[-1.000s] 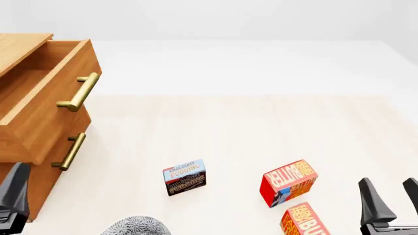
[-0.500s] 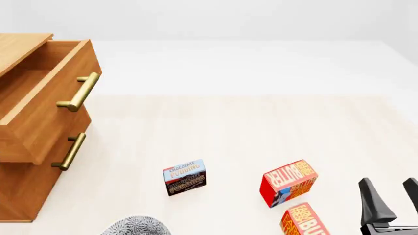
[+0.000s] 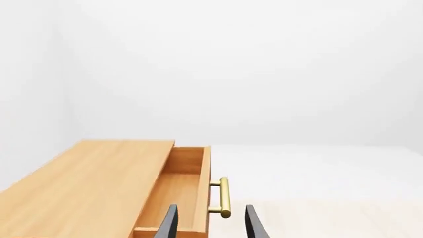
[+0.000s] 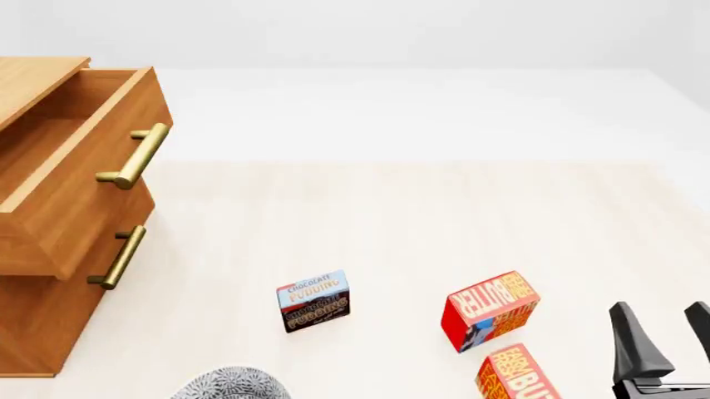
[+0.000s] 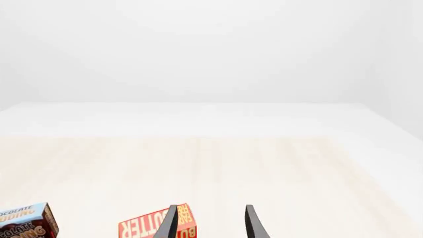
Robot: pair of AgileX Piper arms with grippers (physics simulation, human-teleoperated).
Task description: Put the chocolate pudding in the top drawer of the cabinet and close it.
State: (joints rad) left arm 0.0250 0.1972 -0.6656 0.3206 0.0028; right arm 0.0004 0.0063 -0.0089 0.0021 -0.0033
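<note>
The chocolate pudding (image 4: 314, 300) stands on the table in front of the arms, left of centre; it also shows in the right wrist view (image 5: 23, 224). The cabinet (image 4: 45, 249) stands at the left, its top drawer (image 4: 83, 158) pulled open and looking empty, with a brass handle (image 4: 133, 155). My right gripper (image 4: 666, 332) is open and empty at the near right, well right of the pudding. My left gripper (image 3: 210, 225) is open and empty, out of the front view; its wrist view looks along the open top drawer (image 3: 178, 193) and the handle (image 3: 225, 197).
Two red-orange butter boxes (image 4: 490, 309) (image 4: 516, 374) lie between the pudding and my right gripper; one shows in the right wrist view (image 5: 155, 225). A grey rounded object (image 4: 228, 384) sits at the near edge. The second drawer's handle (image 4: 119, 256) is below the open drawer.
The left gripper, seen at the lower left of the front view a second ago, has left that view. The boxes, drawer and right gripper have not moved.
</note>
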